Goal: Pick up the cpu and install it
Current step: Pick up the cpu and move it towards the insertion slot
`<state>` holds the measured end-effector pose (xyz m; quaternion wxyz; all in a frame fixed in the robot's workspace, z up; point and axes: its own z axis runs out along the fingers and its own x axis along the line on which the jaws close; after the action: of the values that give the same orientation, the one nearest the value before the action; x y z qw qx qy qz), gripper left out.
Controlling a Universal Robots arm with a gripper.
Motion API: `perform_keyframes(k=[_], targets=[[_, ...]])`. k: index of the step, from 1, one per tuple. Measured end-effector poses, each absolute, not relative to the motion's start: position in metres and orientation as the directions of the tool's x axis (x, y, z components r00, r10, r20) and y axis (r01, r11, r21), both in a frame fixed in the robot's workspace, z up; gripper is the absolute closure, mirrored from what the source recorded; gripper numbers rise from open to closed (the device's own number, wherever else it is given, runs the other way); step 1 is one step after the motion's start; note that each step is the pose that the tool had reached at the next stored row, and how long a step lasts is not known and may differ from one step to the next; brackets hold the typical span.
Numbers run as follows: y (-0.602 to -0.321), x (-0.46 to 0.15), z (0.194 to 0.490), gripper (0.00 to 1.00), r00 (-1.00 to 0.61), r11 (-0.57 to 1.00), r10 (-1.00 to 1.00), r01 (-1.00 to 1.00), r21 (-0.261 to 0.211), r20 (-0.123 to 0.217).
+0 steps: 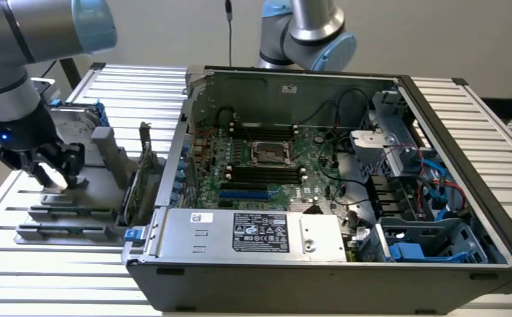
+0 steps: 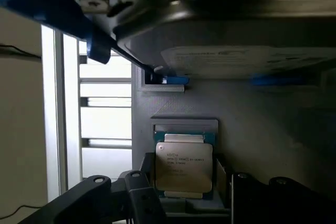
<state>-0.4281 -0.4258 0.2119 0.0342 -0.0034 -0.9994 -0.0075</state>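
Pick-up stage: the fingers (image 2: 139,198) are on either side of the cpu (image 2: 184,166) in its holder (image 2: 184,125), so lifting calls for holding its edges squarely, gently.

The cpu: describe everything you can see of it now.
The cpu is a small flat square chip with a dull silver metal top bearing printed lines and a thin greenish rim. It lies flat in a grey holder, not yet lifted. The jaws of the gripper stand on either side; contact cannot be told.

The cpu (image 2: 184,163) is dull silver, its holder (image 2: 178,109) grey, the motherboard (image 1: 314,142) green.
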Motion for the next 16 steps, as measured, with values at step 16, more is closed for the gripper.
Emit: perform_keyframes(k=[16], targets=[[-0.425,-0.416,0.285,0.46,-0.998,1.0,0.005,0.006,0.015,0.069]])
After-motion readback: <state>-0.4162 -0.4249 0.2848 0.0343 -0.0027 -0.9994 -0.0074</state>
